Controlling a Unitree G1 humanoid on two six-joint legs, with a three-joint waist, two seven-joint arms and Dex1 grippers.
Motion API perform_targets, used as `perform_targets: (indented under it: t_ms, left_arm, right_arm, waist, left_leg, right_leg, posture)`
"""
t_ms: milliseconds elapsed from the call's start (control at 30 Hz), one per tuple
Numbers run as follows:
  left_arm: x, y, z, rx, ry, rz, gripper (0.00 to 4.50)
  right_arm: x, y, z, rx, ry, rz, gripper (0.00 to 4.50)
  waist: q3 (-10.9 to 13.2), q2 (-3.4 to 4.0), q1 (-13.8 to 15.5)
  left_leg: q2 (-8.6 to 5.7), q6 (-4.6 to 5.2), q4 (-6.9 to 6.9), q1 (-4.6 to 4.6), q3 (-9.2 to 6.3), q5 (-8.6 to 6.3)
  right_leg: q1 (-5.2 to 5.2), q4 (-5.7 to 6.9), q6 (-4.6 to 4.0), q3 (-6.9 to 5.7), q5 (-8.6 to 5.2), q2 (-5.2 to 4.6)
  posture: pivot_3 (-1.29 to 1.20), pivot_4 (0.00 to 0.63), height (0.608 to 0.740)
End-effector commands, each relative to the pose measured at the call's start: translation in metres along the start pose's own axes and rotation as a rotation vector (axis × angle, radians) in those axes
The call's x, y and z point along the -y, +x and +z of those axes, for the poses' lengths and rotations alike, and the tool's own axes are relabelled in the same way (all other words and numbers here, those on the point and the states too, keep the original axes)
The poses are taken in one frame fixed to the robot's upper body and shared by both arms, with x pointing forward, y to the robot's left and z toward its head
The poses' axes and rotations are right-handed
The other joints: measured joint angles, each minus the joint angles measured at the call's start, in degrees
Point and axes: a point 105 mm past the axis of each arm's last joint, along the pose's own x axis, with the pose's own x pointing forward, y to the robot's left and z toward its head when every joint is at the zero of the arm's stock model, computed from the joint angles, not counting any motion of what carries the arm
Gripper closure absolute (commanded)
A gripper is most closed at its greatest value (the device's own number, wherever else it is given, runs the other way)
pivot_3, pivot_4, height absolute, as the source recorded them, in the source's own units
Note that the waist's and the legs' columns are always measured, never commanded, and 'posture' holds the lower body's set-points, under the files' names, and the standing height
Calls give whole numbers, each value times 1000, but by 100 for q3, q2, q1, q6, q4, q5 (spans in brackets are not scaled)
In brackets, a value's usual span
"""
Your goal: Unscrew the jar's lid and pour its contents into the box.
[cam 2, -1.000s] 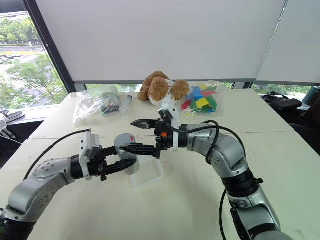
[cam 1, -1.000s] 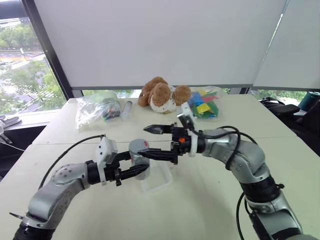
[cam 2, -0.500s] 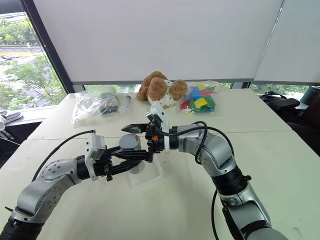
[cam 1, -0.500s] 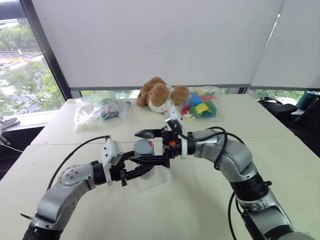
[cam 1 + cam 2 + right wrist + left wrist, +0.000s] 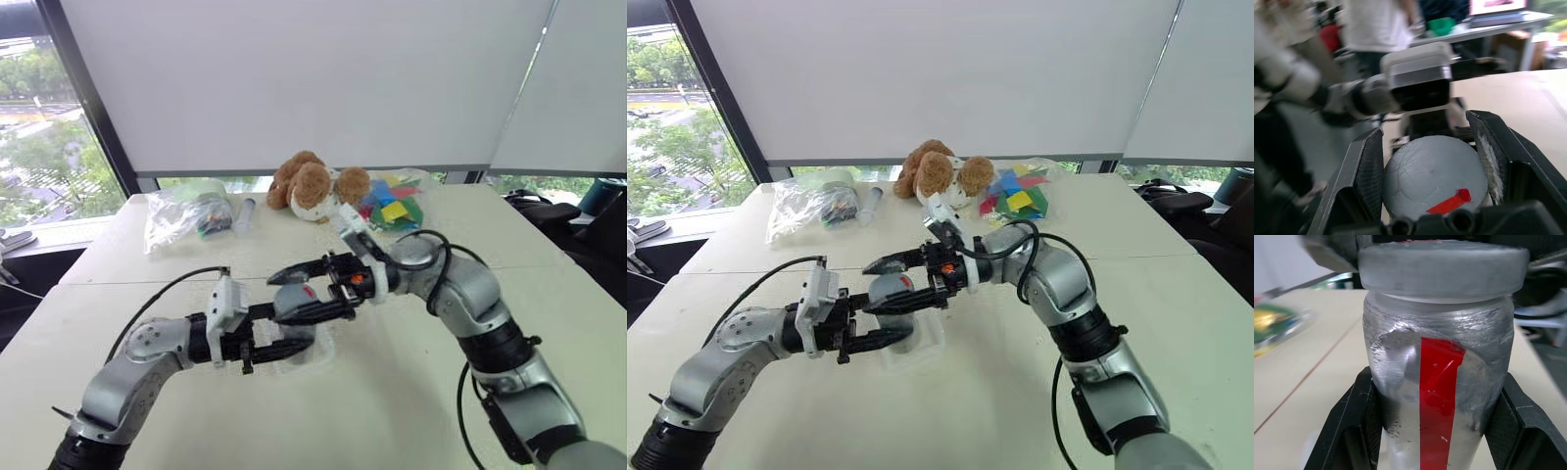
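Closed since a second ago: right tool point(image 5: 312, 290) now clamped on round silver-grey lid point(image 5: 1435, 178), left tool point(image 5: 884, 320) pinching red-striped silver metallic jar point(image 5: 1437, 382) above clear plastic box point(image 5: 926, 345); ready to unscrew.

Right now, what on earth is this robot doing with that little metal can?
The robot is opening a jar. Its left gripper is clamped on the jar's body, holding it upright just above a clear plastic box on the table. Its right gripper has closed on the lid, which sits on top of the jar, not yet off. At the far side of the table lie a teddy bear and some bags of small items.
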Motion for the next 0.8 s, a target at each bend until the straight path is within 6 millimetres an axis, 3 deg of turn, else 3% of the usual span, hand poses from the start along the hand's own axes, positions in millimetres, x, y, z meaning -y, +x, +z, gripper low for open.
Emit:
perform_targets:
  t_ms: [33,200,267,367,600,800]
  left_arm:
    - [11,3,18,67,39,-127,2422]
    - [13,12,26,109,45,-158,2422]
    - [10,11,26,113,45,-132,2422]
    - [5,5,25,114,24,-65,2422]
    - [-18,-18,7,61,-10,187,2422]
    - [-27,-17,0,46,-9,267,2422]
  right_arm:
    - [-9,-9,12,-16,-45,137,2183]
    - [-1,-9,18,-11,-68,123,2183]
    - [3,-10,21,25,-77,89,1160]
    - [8,-18,26,81,-112,-1,9]
    - [15,-39,25,148,-121,-214,9]
    - [17,-24,6,106,-68,-295,9]
  waist:
    - [0,0,-20]
    - [0,0,-9]
    - [0,0,-5]
    - [1,-1,4]
    - [1,0,8]
    - [1,0,6]
  left_leg:
    - [1,0,0,0,0,0]
    - [3,0,0,1,-2,0]
    - [2,-1,0,1,-2,0]
    - [1,-2,0,0,-2,0]
    - [1,-3,-2,0,-3,1]
    - [1,-4,-1,-1,-2,1]
  right_leg:
    - [-1,1,0,0,0,1]
    - [-2,5,0,0,0,2]
    - [-3,4,0,1,0,0]
    - [-4,4,0,1,0,-1]
    - [-7,7,0,3,0,-1]
    - [-7,8,-1,4,0,-2]
  posture:
    - [0,150,740]
    - [0,150,740]
    - [0,150,740]
    - [0,150,740]
    - [0,150,740]
    - [0,150,740]
